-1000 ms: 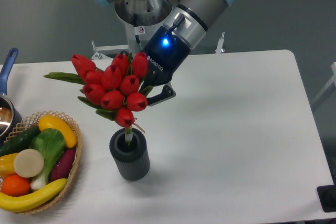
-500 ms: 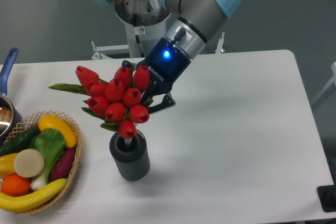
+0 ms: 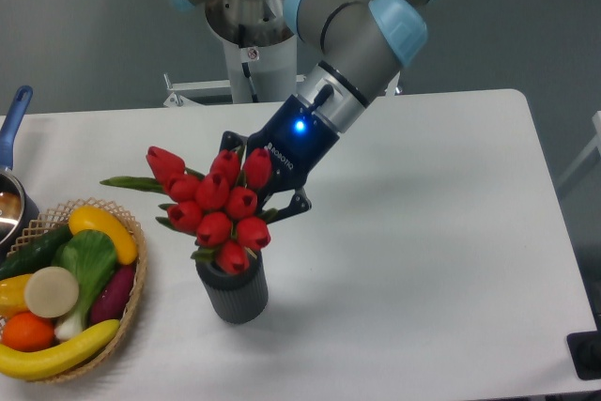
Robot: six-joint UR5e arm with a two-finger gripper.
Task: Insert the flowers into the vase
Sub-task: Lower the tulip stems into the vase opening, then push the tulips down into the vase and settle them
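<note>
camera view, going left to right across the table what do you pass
blue-handled pot at the left edge → wicker basket of toy fruit and vegetables → flowers over the vase → gripper → bare white table

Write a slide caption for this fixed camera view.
Pincer lowering flowers into vase, beside fruit basket.

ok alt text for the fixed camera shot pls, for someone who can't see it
A robot arm's end effector holds a bunch of red flowers low over a dark grey vase on a white table, the lowest bud at the vase mouth. A wicker basket of toy fruit and vegetables sits at the left.
</note>
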